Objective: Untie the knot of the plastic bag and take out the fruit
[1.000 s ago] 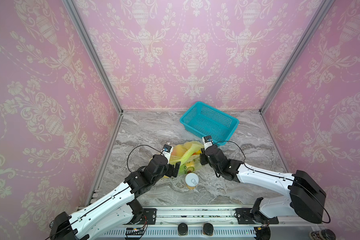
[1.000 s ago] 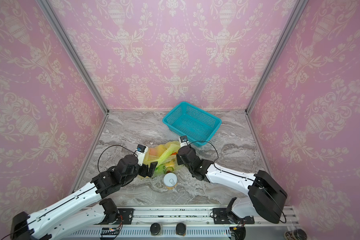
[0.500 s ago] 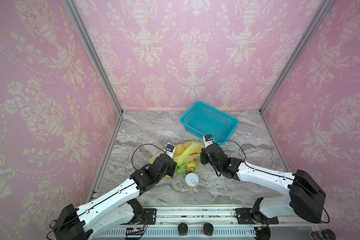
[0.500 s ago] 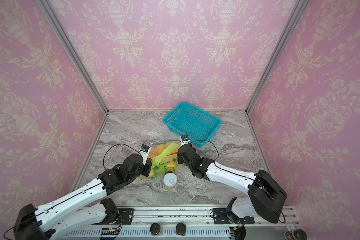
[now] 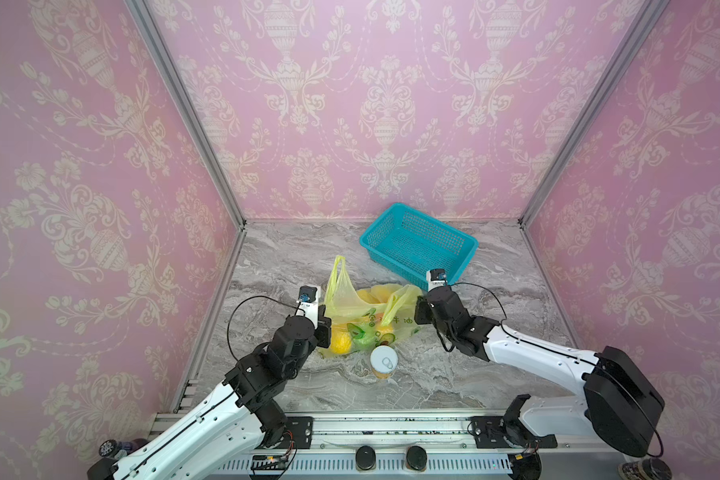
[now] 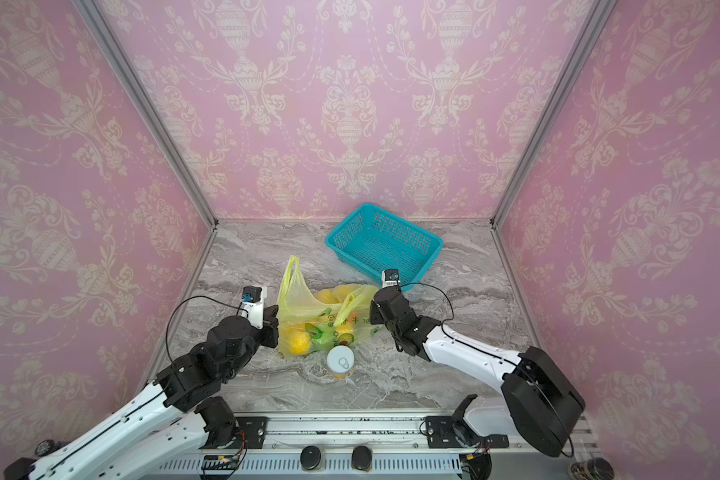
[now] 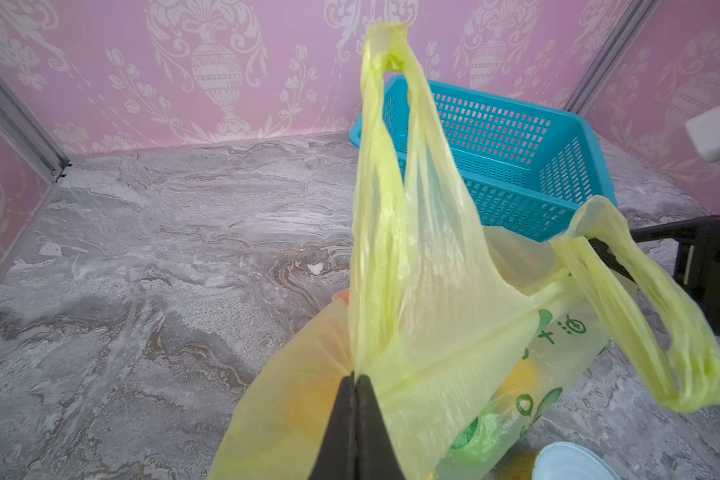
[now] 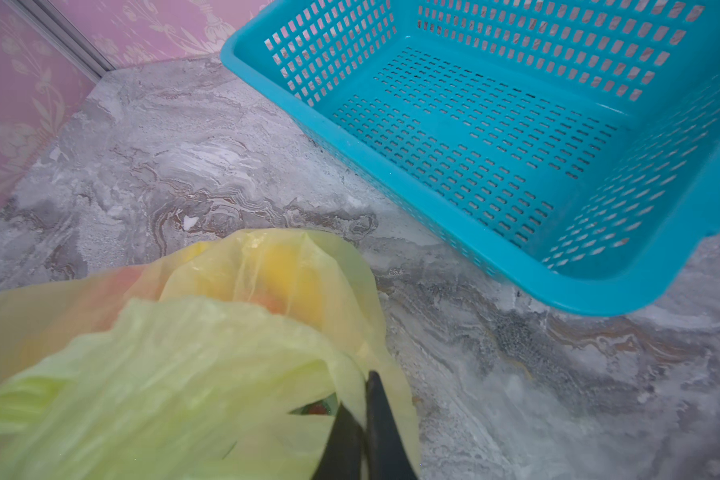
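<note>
The pale-yellow plastic bag (image 5: pixel 352 309) lies on the marble between both arms. No knot shows: its two handle loops stand apart, one upright (image 7: pixel 385 137), one drooping (image 7: pixel 657 332). Fruit shows through the film: a yellow piece (image 5: pixel 341 341), a green one (image 5: pixel 364 338) and orange ones (image 5: pixel 368 296). My left gripper (image 7: pixel 355 378) is shut on the bag's left edge, below the upright loop. At the bag's right edge my right gripper (image 8: pixel 364 388) has film pinched between its nearly closed fingers. In both top views the grippers flank the bag (image 6: pixel 308 316).
A turquoise perforated basket (image 5: pixel 381 226) stands behind the bag to the right, close to my right wrist, its rim (image 8: pixel 391 183) large in the right wrist view. A white-lidded can (image 5: pixel 384 362) stands just in front of the bag. Pink walls enclose the table.
My left gripper went from open to shut on the bag's left side and drew it left. One handle loop now stands upright and the bag spreads wider. The right arm moved a little right and down.
</note>
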Robot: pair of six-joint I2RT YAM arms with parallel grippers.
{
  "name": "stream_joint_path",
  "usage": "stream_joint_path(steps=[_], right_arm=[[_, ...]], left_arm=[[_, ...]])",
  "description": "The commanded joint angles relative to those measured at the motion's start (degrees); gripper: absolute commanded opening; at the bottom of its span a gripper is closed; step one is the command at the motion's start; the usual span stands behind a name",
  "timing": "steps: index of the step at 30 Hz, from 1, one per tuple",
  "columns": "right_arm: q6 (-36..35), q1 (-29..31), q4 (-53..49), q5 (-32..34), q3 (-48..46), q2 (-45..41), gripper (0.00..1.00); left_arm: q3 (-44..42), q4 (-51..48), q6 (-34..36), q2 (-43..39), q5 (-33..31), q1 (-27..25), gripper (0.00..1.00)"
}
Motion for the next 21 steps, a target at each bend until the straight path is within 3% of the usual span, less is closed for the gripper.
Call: stream_joint_path(steps=[1, 3, 12, 16, 21], right_arm=[[-0.95, -0.65, 4.13, -3.86, -2.20, -3.06, 0.36], [-2.84, -0.46, 5.04, -5.17, -2.81, -4.75, 0.56], [-20.53, 6.08, 2.35, 0.56, -1.65, -9.99, 0.97], [-24.28, 7.14, 1.48, -2.78, -0.12, -9.06, 1.00], [-22.16, 7.65, -0.79, 4.59, 6.99, -2.13, 0.99]], left_arm=[[-0.93, -0.97, -0.26, -1.80, -0.08, 1.10, 0.00], [-0.76, -0.55, 0.12, -1.63, 2.14, 1.09, 0.00], [-0.49, 0.55, 1.04, 0.25, 3.91, 1.07, 0.00], [-0.41, 0.99, 1.13, 0.83, 4.11, 1.09, 0.00], [-0.19, 0.99, 1.26, 1.71, 4.00, 1.07, 0.00]])
